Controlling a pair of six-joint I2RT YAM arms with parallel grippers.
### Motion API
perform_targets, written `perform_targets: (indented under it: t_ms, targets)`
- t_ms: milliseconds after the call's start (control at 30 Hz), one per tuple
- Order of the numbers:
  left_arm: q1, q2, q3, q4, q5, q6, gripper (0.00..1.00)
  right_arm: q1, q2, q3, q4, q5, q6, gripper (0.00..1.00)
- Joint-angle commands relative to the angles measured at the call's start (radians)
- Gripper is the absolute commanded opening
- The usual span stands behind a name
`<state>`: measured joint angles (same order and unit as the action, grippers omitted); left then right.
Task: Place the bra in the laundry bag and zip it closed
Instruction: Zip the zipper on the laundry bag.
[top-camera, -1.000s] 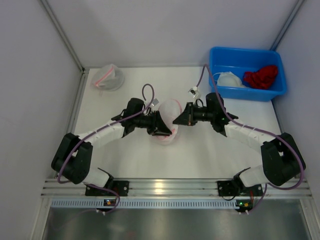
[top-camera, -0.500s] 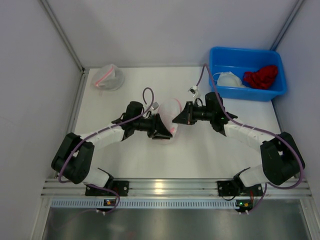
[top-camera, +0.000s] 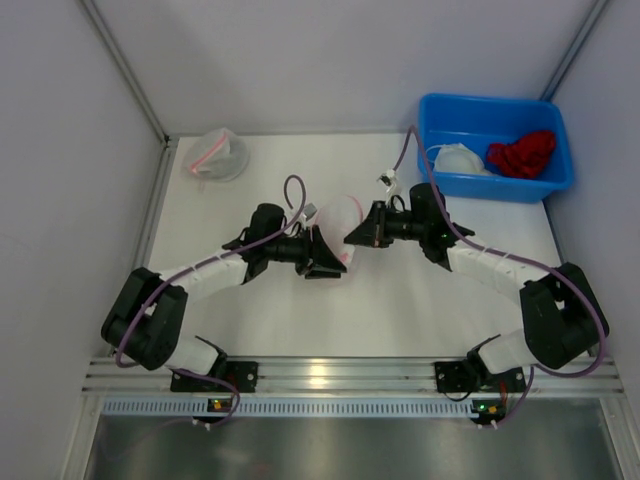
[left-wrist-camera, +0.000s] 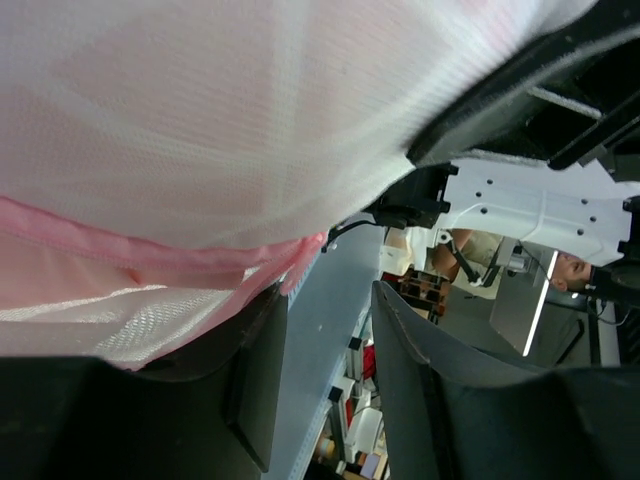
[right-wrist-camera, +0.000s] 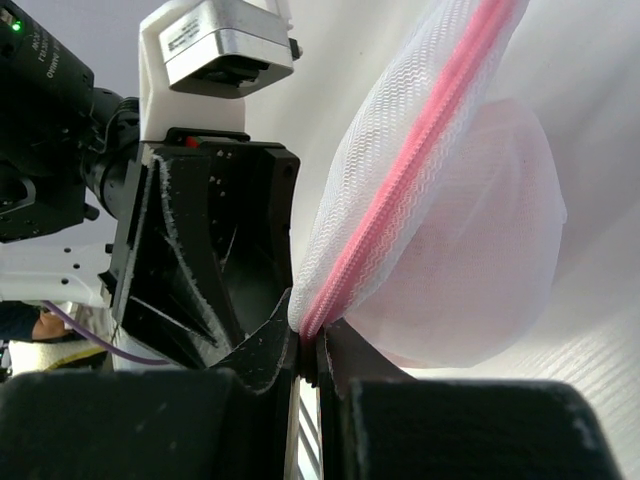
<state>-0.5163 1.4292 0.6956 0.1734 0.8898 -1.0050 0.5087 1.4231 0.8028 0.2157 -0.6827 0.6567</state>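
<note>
The white mesh laundry bag (top-camera: 338, 218) with a pink zipper (right-wrist-camera: 415, 150) hangs between my two grippers at the table's middle. A pale pink rounded cup (right-wrist-camera: 480, 240) shows through the mesh. My right gripper (top-camera: 352, 238) is shut on the bag's zipper edge, pinched between its fingertips (right-wrist-camera: 308, 345). My left gripper (top-camera: 328, 264) sits over the bag's near side. Its jaws stand open (left-wrist-camera: 330, 335), with the pink edge (left-wrist-camera: 150, 255) draped over one finger and the mesh (left-wrist-camera: 200, 120) filling the view above. The left gripper also shows in the right wrist view (right-wrist-camera: 210, 260).
A blue bin (top-camera: 440, 112) at the back right holds a white bra-like item (top-camera: 458, 158) and a red garment (top-camera: 522, 152). A second mesh bag (top-camera: 215, 155) lies at the back left. Grey walls enclose the table on three sides.
The bag has drawn up and in between the grippers; the pink lower edge that hung below the left gripper no longer shows. Both grippers have shifted slightly left.
</note>
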Motion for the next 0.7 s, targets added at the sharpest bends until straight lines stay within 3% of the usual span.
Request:
perform_targets:
  t_ms: [0, 400, 667]
  targets:
    - [0.001, 0.034, 0.012, 0.097, -0.015, -0.038, 0.43, 0.011, -0.003, 0.042, 0.071, -0.017, 0.026, 0.00]
    - [0.022, 0.056, 0.004, 0.161, -0.015, -0.060, 0.36, 0.019, -0.009, 0.024, 0.094, -0.037, 0.024, 0.00]
    - [0.029, 0.040, -0.004, 0.181, 0.015, -0.052, 0.22, 0.021, -0.007, 0.022, 0.074, -0.035, -0.008, 0.00]
